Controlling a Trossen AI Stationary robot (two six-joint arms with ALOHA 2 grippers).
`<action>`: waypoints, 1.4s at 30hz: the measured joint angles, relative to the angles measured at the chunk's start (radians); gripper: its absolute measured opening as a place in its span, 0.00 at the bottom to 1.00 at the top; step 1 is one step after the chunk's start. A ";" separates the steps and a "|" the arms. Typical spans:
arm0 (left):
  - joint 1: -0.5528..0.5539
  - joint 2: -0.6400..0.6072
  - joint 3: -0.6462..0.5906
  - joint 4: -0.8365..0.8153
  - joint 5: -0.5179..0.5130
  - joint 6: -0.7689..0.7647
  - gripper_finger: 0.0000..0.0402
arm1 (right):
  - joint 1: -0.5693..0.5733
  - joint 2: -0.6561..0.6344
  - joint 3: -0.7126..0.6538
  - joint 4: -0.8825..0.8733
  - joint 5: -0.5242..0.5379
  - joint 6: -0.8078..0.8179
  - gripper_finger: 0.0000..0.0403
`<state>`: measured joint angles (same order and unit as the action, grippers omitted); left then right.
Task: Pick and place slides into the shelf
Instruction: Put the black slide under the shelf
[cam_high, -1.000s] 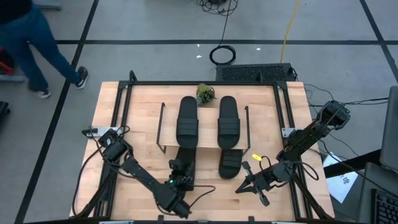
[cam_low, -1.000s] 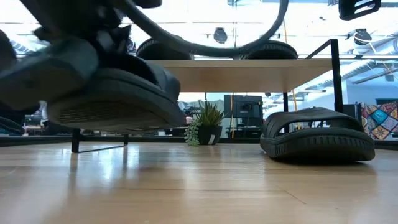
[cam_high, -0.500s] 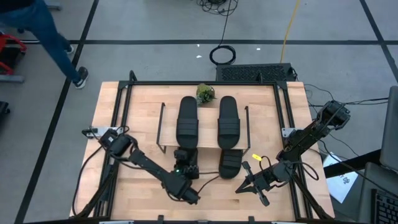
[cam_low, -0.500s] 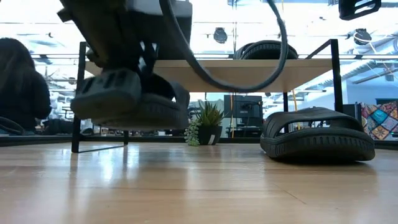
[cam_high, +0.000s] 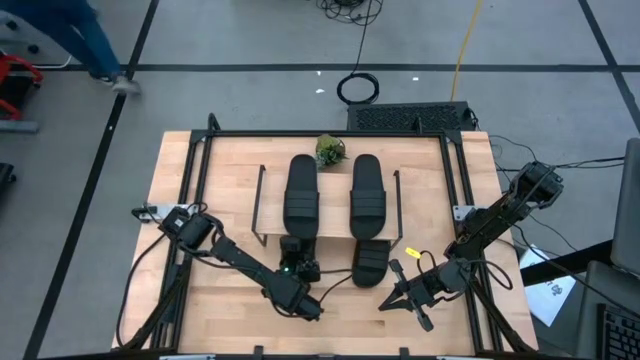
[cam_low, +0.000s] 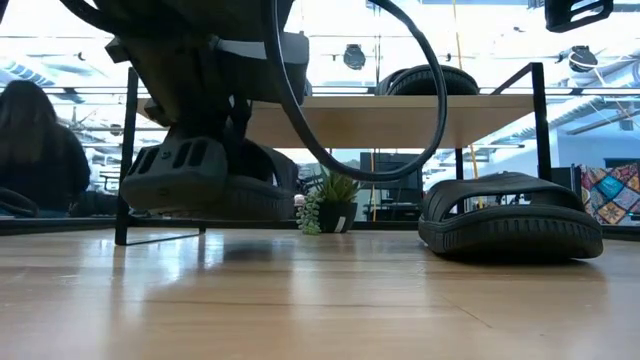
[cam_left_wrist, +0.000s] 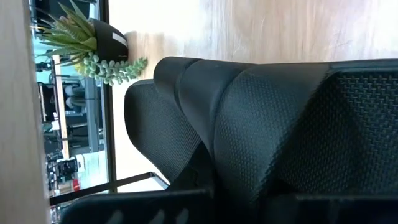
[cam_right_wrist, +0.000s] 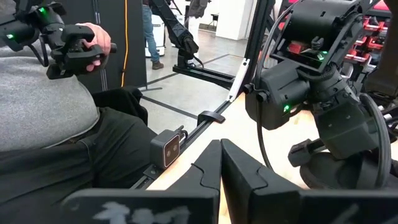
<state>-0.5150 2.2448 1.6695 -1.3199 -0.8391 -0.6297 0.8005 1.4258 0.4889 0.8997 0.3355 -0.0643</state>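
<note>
The wooden table (cam_high: 230, 170) fills the middle of the high view, with the shelf (cam_high: 258, 215) standing at its centre, just below a small potted plant (cam_high: 330, 150) at the table's far edge. Two slides (cam_high: 302, 192) lie side by side on the shelf's top board, the second one (cam_high: 367, 192) to the right of the first. A third slide (cam_high: 368, 262) sits under the right half of the shelf on the tabletop, its end sticking out toward the lower edge of the frame; in the low view it rests flat at the right.

The left arm reaches in from the lower left of the high view, and the left gripper (cam_high: 297, 275) sits at the front edge of the shelf's left half, closed around the fourth slide (cam_low: 205, 180). In the low view this slide hangs just above the tabletop at the left, roughly level, below the top board, with the gripper body over it. The left wrist view is filled with its black textured strap.

The right gripper (cam_high: 392, 303) rests near the lower right of the table, apart from the slides, its fingers (cam_right_wrist: 205, 171) pressed together with nothing between them. A seated person (cam_right_wrist: 56, 118) shows at the left of the right wrist view.
</note>
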 joint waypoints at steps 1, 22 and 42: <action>0.000 0.000 0.000 0.004 0.001 -0.002 0.02 | 0.000 0.000 0.000 0.000 0.000 0.000 0.00; 0.029 -0.002 0.000 0.047 0.097 0.003 0.11 | 0.000 0.000 0.000 0.000 -0.001 0.000 0.00; 0.002 -0.002 0.016 0.005 0.118 -0.019 0.56 | 0.000 0.000 0.000 0.000 -0.001 0.001 0.00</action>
<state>-0.5126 2.2433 1.6858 -1.3146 -0.7208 -0.6485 0.8005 1.4258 0.4885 0.8997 0.3347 -0.0635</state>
